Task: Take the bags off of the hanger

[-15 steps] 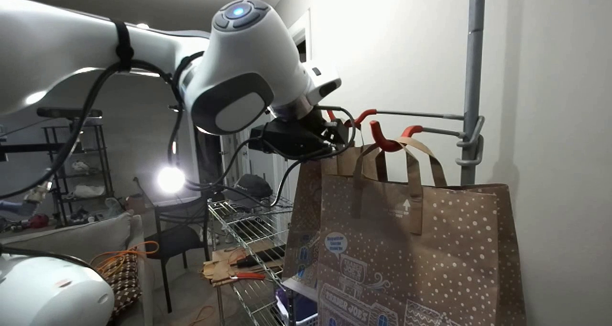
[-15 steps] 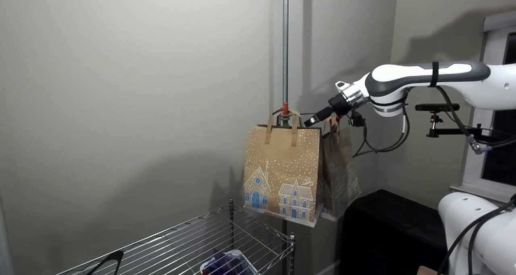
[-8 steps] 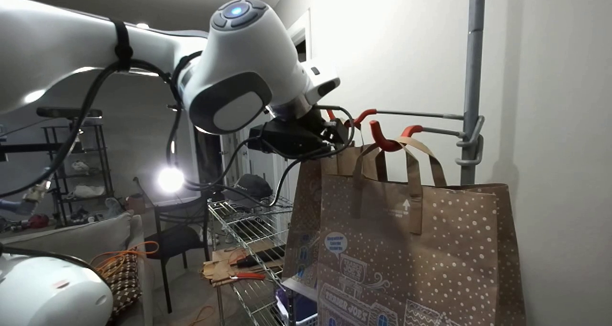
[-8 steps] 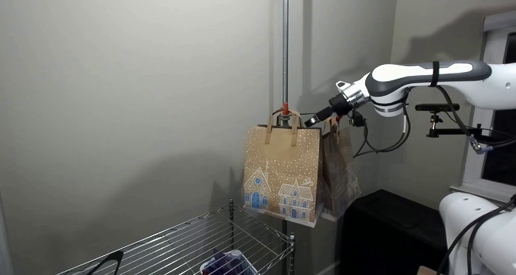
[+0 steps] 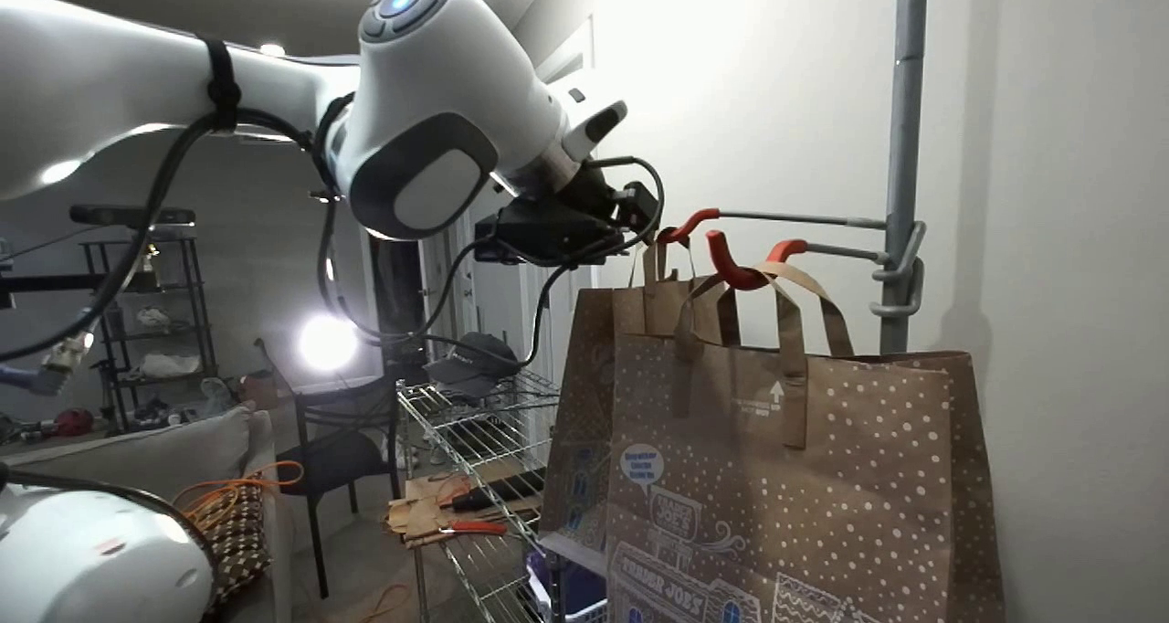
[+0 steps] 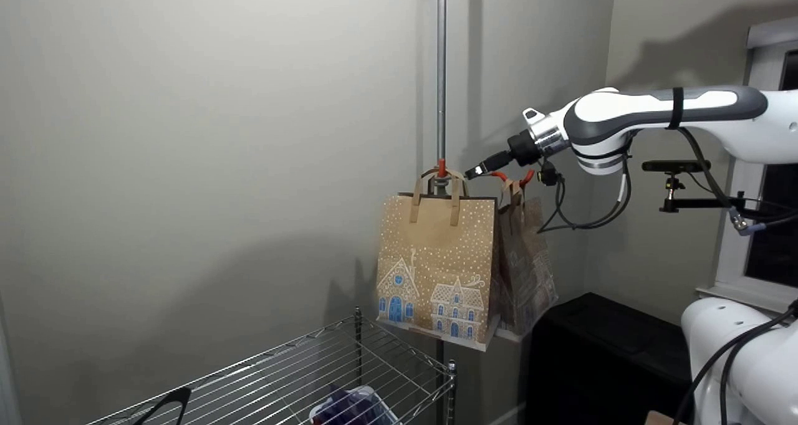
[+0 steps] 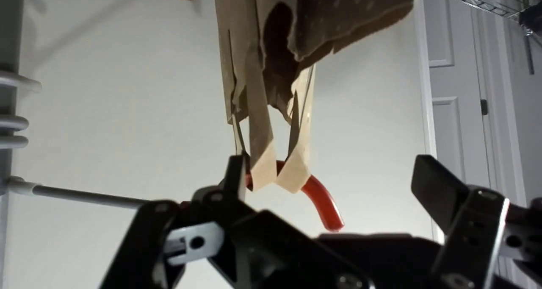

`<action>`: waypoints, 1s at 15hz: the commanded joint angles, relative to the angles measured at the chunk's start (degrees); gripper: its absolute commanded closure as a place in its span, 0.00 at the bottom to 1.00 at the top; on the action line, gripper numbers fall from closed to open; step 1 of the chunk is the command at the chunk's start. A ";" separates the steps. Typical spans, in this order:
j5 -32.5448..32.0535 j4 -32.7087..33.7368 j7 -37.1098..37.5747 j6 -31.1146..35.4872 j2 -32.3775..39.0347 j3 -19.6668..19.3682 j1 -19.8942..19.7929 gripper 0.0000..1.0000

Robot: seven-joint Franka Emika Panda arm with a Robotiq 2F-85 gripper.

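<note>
Near bag (image 5: 795, 481), large, brown kraft paper with white dots: right in an exterior view. Far bag (image 5: 584, 395), of matching paper: left, partly behind it. Both hung by flat brown paper handles (image 7: 259, 119) from the hanger (image 5: 802, 218), thin grey metal rods with red-coated curved hooks (image 5: 724, 259), on an upright grey metal pole (image 5: 904, 148). Neither yet removed.

Handling, judged: light, probably empty; walls thin and floppy, apt to crumple; handles foldable, liable to tear if wrenched sideways. Best hold: handles just below the hook, both loops together, lifted clear of the upturned tip before drawing away.

Tool (image 7: 332, 174), black, two-fingered: spread wide, nothing held; just beside the far hook (image 5: 696, 219), contact not tellable. In the wrist view, handles apparently of the far bag lie nearer one finger (image 7: 234, 174).

Arm (image 6: 661, 116), white and grey, jointed: forearm nearly level, wrist bent down, tool slanting toward the far hook.
</note>
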 commanded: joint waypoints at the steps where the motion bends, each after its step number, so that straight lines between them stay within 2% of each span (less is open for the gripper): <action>1: 1.44 0.55 -0.77 1.99 3.19 0.01 -1.34 0.00; 6: 3.17 0.92 -3.18 5.91 4.75 -4.17 2.62 0.00; 9: 3.60 1.26 -4.27 9.72 3.98 -7.29 7.09 0.00; 13: 2.32 2.08 -3.95 10.25 3.28 -11.21 12.69 0.01; 14: 2.14 2.21 -4.08 10.41 2.95 -12.11 14.05 0.25; 15: 1.92 2.43 -3.87 10.35 2.88 -12.68 14.93 0.26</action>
